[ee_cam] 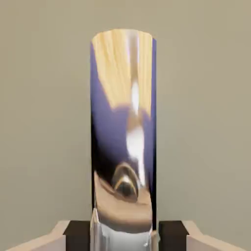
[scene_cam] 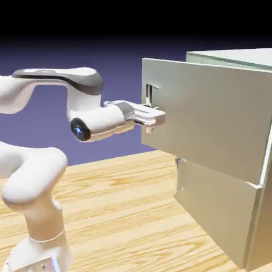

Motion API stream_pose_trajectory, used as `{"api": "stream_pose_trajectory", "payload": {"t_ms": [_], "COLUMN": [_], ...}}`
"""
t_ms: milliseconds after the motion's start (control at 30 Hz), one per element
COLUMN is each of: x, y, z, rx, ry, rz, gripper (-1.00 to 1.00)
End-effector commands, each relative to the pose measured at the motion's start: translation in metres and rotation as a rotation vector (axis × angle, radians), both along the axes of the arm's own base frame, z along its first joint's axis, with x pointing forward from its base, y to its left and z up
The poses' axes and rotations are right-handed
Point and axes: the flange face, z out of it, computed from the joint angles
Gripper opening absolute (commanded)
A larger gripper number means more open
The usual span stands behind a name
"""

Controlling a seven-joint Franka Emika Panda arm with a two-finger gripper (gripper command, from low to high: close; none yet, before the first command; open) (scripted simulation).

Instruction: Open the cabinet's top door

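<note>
One white Panda arm (scene_cam: 85,95) in play, and its single end effector (scene_cam: 150,118) is clamped on the one shiny vertical bar handle (ee_cam: 123,122), a black-padded fingertip on either side, at five and seven o'clock in the hand view! That handle sits on the top door (scene_cam: 207,114), one of two flat grey-green front panels, and the door stands ajar, swung out from the cabinet (scene_cam: 258,228). The cabinet is over at three o'clock in the exterior view. The second panel, the shorter lower one (scene_cam: 215,204), sits at four o'clock, below the top door. Wood-grained table (scene_cam: 122,212) down at six!
</note>
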Motion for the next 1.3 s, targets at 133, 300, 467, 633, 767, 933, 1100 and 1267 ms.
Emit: {"api": "stream_pose_trajectory", "payload": {"t_ms": [133,300,467,633,767,933,1100,1267], "x": [-0.021,-0.039,-0.056,-0.072,-0.084,-0.097,-0.104,-0.106], "y": [-0.025,-0.049,-0.076,-0.108,-0.14,-0.187,-0.235,-0.278], "z": [0.0,0.0,0.0,0.0,0.0,0.0,0.0,0.0], "rx": [0.0,0.0,0.0,0.0,0.0,0.0,0.0,0.0], "ry": [0.0,0.0,0.0,0.0,0.0,0.0,0.0,0.0], "rz": [0.084,0.161,0.241,0.332,0.419,0.542,0.664,0.774], "gripper": [-1.0,-1.0,-1.0,-1.0,-1.0,-1.0,-1.0,-1.0]}}
